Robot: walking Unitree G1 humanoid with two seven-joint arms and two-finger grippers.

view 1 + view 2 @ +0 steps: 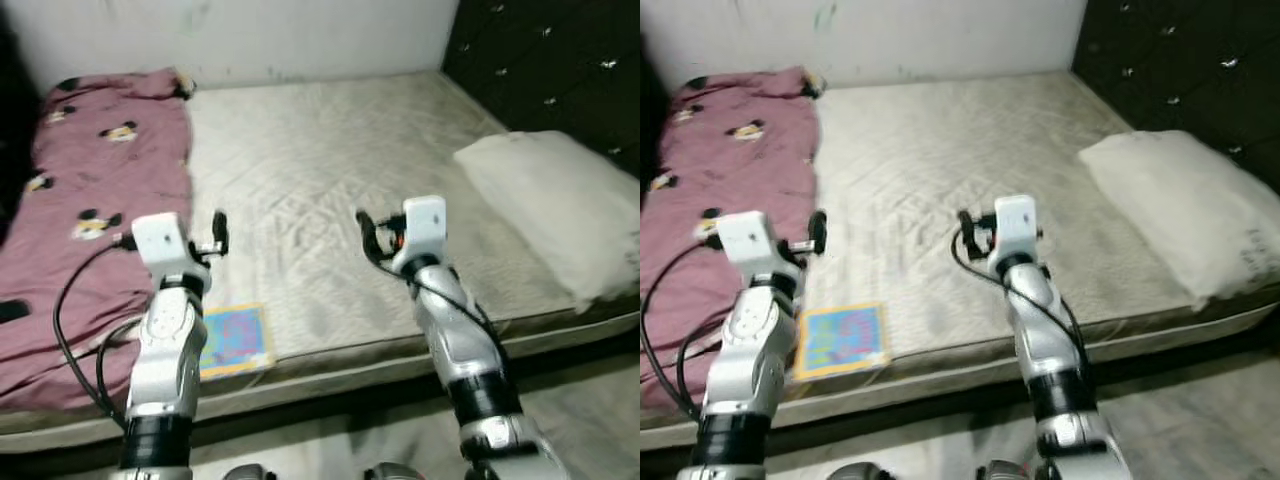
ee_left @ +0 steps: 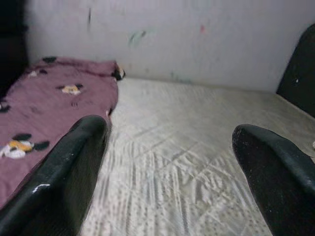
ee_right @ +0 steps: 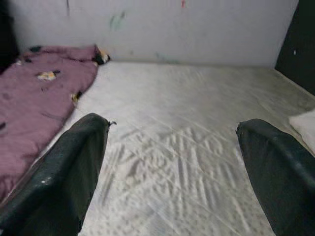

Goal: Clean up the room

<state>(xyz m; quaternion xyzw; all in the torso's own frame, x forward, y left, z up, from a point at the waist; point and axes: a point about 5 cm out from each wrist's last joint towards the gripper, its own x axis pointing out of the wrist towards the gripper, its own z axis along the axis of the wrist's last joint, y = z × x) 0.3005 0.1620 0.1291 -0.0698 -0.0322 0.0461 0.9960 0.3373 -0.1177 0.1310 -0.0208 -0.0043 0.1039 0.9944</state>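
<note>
Over the near edge of the bare mattress [image 1: 330, 190] I hold both arms raised, neither carrying anything. My left gripper [image 1: 218, 235] hangs above the seam where the pink cartoon-print blanket [image 1: 95, 200] meets the mattress; my right gripper [image 1: 368, 232] hovers over the quilted middle. Both wrist views look out between widely parted fingers [image 2: 69, 172] at empty ticking, so I judge the two hands are spread open and ready to take something, not gripping.

What needs tidying, as I read it, lies close. A colourful flat book [image 1: 840, 338] rests at the front edge of the mattress, just beside my left forearm and next to the blanket's hem, a likely first pick. The blanket is spread rumpled along my left side of the bed up to the wall. A white pillow [image 1: 555, 205] sits at my right against the dark tufted headboard [image 1: 560, 60], its corner overhanging the edge.

I see no box, basket or bin to put things into.
</note>
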